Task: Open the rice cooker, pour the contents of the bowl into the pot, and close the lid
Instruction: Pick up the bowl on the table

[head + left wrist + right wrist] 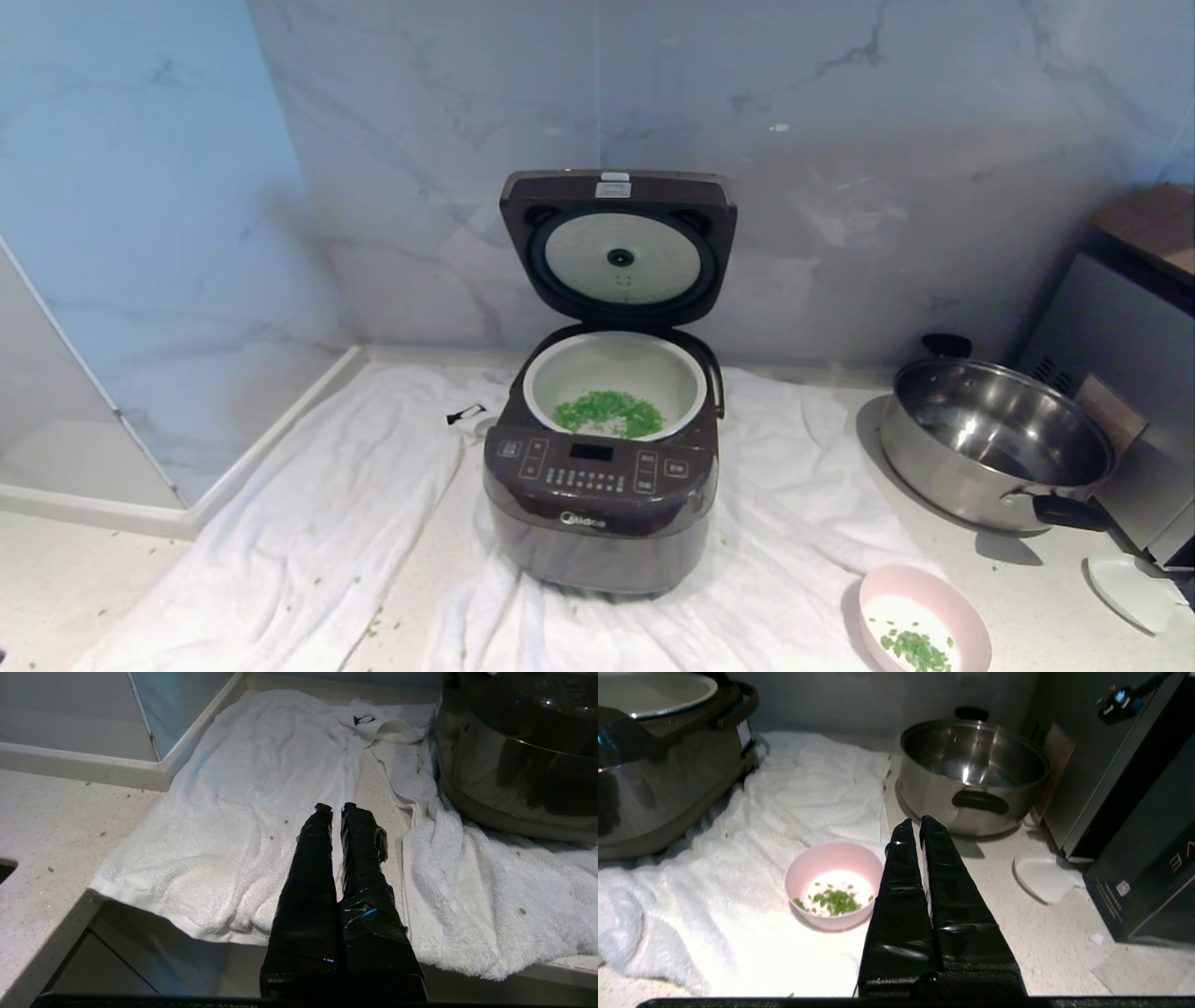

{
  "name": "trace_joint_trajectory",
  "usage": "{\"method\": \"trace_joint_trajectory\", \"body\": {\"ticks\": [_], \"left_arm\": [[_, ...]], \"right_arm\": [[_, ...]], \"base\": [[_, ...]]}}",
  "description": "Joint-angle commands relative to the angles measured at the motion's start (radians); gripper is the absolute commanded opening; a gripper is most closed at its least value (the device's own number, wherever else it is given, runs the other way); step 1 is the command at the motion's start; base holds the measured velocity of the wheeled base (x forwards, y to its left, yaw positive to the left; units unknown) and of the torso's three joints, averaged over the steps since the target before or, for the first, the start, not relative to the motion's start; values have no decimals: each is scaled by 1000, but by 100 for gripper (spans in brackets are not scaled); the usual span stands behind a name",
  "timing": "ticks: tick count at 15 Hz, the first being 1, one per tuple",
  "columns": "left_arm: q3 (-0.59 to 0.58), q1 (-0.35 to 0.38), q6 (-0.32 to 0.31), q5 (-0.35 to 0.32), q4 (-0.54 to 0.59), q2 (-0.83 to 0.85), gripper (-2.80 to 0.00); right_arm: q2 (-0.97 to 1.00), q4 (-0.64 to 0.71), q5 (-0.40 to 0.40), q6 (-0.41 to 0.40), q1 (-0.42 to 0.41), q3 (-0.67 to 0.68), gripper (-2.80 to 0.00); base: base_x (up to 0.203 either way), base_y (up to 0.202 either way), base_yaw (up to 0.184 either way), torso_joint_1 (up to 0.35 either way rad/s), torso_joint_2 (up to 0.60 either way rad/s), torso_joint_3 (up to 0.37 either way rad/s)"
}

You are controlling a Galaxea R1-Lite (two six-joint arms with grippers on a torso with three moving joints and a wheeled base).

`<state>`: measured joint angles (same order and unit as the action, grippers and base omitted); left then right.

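- The boxy dark grey-brown rice cooker [600,485] stands on a rumpled white towel [308,523] spread over the pale speckled counter [65,588].
- Its hinged lid [618,245] is raised upright, showing the round silver-white plate on its underside.
- The round white inner pot [616,383] sits open in the cooker with chopped green bits [607,413] heaped on its bottom.
- The right gripper [914,822] has its black taped fingers [941,868] pressed together, holding nothing.
- Just beside those fingers, apart from them, the round pink bowl [833,884] rests on the towel's edge with a few green bits left inside.
- Beyond the right fingertips sits a shiny steel pan with black handles [973,777]; the cooker is well off to one side.
- The left gripper [336,808] hangs over the towel with its fingers [310,868] nearly touching and empty; the cooker's glossy wall is near, to the side of the tips.
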<state>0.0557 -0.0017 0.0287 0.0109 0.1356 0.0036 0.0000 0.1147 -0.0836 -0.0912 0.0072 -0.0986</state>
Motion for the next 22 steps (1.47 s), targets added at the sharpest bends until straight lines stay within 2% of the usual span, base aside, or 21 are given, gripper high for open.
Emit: {"method": "trace_joint_trajectory", "body": {"ticks": [1, 4, 6, 8, 10, 22], "left_arm": [[1, 0, 0, 0, 1, 1, -280], [0, 0, 0, 1, 1, 1, -280], [0, 0, 0, 0, 1, 1, -280], [0, 0, 0, 0, 1, 1, -280], [1, 0, 0, 0, 1, 1, -280], [1, 0, 0, 0, 1, 31, -280]], "right_arm": [[0, -37, -1, -4, 0, 37, -280], [0, -57, -3, -6, 0, 45, -280], [0, -165, 22, -16, 0, 81, -280], [0, -134, 84, 35, 0, 98, -280], [1, -86, 83, 98, 0, 90, -280], [5, -79, 81, 91, -3, 86, -280]], "base": [[0, 0, 0, 0, 0, 0], [0, 0, 0, 0, 0, 0], [0, 0, 0, 0, 0, 0], [0, 0, 0, 0, 0, 0], [0, 0, 0, 0, 0, 0], [0, 0, 0, 0, 0, 0]]}}
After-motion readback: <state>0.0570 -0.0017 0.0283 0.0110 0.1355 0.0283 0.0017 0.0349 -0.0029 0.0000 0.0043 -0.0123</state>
